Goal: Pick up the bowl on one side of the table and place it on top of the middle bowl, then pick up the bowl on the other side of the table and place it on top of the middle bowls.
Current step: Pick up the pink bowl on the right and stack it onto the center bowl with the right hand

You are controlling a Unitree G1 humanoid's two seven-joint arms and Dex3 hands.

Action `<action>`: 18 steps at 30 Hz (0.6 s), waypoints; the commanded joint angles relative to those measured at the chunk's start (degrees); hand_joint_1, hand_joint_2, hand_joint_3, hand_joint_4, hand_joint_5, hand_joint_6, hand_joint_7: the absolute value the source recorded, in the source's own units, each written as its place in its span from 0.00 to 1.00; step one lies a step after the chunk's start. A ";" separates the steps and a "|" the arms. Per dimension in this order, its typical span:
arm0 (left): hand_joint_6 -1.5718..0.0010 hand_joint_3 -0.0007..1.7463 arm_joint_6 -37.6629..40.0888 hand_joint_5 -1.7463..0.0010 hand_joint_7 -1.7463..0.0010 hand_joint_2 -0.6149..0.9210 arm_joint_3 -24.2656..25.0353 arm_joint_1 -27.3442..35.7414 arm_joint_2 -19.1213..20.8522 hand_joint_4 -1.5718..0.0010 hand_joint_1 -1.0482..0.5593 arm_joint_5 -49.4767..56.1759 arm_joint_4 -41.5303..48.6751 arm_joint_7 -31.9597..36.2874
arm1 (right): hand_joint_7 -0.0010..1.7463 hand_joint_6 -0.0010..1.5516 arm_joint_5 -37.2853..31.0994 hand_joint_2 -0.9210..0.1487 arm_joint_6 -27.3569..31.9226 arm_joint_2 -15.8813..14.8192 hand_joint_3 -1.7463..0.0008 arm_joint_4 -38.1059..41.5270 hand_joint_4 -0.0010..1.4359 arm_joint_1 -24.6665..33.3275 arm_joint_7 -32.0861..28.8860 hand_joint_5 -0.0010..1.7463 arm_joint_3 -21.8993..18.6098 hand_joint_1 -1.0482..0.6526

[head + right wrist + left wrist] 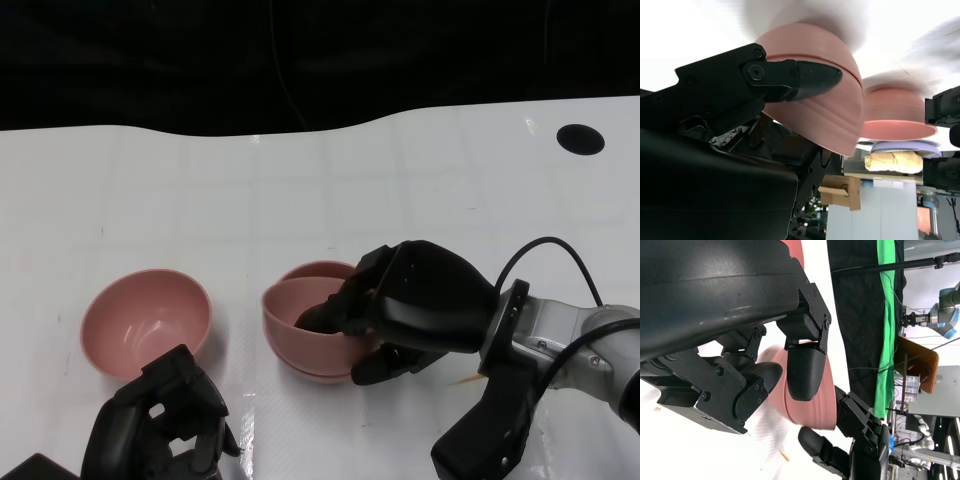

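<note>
Bright glare, blurred wrist-view backgrounds

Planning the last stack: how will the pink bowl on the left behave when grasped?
The left bowl looks like thin, smooth plastic, so probably light, stiff and somewhat slippery. Its rounded underside may let it rock or tip if pushed at the rim. The left robot hand sits nearby.

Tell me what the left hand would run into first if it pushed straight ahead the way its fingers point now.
Most likely the middle stack of pink bowls, which sits beyond the left hand in the head view, fingertips pointing towards it. Whether they would catch the rim or pass above is unclear.
</note>
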 commanded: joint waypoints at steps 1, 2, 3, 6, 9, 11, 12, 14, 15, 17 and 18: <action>0.55 0.70 0.38 0.00 0.03 0.77 0.41 0.26 0.79 0.48 0.64 -1.02 -0.48 -0.59 | 0.00 0.37 0.83 0.00 0.43 -1.20 0.63 -0.70 0.50 0.66 0.64 0.00 -0.80 0.09; 0.55 0.70 0.35 0.00 0.03 0.77 0.41 0.20 0.84 0.48 0.64 -1.12 -0.45 -0.65 | 0.00 0.37 0.97 0.00 0.56 -1.18 0.63 -0.75 0.50 0.75 0.80 0.00 -0.84 0.09; 0.55 0.70 0.29 0.00 0.03 0.77 0.42 0.17 0.89 0.48 0.64 -1.11 -0.44 -0.65 | 0.00 0.37 1.10 0.00 0.66 -1.16 0.63 -0.82 0.50 0.81 0.98 0.00 -0.88 0.09; 0.55 0.69 0.18 0.00 0.04 0.78 0.48 0.06 1.06 0.48 0.64 -0.98 -0.32 -0.60 | 0.00 0.37 1.33 0.00 0.83 -1.11 0.64 -0.89 0.51 0.92 1.43 0.00 -0.93 0.10; 0.54 0.69 0.34 0.00 0.04 0.78 0.50 0.06 1.19 0.48 0.64 -0.95 -0.35 -0.53 | 0.00 0.38 1.41 0.00 0.86 -1.03 0.65 -0.87 0.51 0.96 1.80 0.01 -0.98 0.11; 0.54 0.69 0.45 0.00 0.04 0.78 0.56 0.10 1.27 0.48 0.63 -1.00 -0.33 -0.49 | 0.01 0.38 1.34 0.00 0.85 -0.94 0.66 -0.72 0.52 1.07 1.62 0.01 -0.95 0.11; 0.54 0.69 0.41 0.00 0.04 0.78 0.59 0.08 1.32 0.48 0.63 -1.09 -0.27 -0.60 | 0.01 0.39 1.27 0.00 0.85 -0.90 0.66 -0.65 0.53 1.09 1.52 0.01 -0.93 0.11; 0.54 0.69 0.31 0.00 0.04 0.78 0.60 0.06 1.47 0.48 0.63 -1.08 -0.18 -0.76 | 0.01 0.39 1.19 0.00 0.99 -0.86 0.66 -0.65 0.53 1.13 1.50 0.01 -0.92 0.12; 0.54 0.69 0.33 0.00 0.04 0.78 0.57 0.11 1.52 0.48 0.63 -1.04 -0.26 -0.74 | 0.01 0.39 1.14 0.00 1.04 -0.84 0.67 -0.65 0.53 1.16 1.36 0.01 -0.93 0.12; 0.54 0.69 0.51 0.00 0.04 0.78 0.50 0.20 1.56 0.48 0.63 -1.04 -0.50 -0.69 | 0.01 0.40 1.19 0.00 1.09 -0.84 0.67 -0.63 0.54 1.25 1.24 0.01 -0.98 0.13; 0.54 0.69 0.57 0.00 0.04 0.78 0.47 0.23 1.58 0.48 0.63 -1.06 -0.58 -0.69 | 0.01 0.40 1.20 0.00 1.08 -0.83 0.67 -0.58 0.54 1.30 1.06 0.01 -0.99 0.13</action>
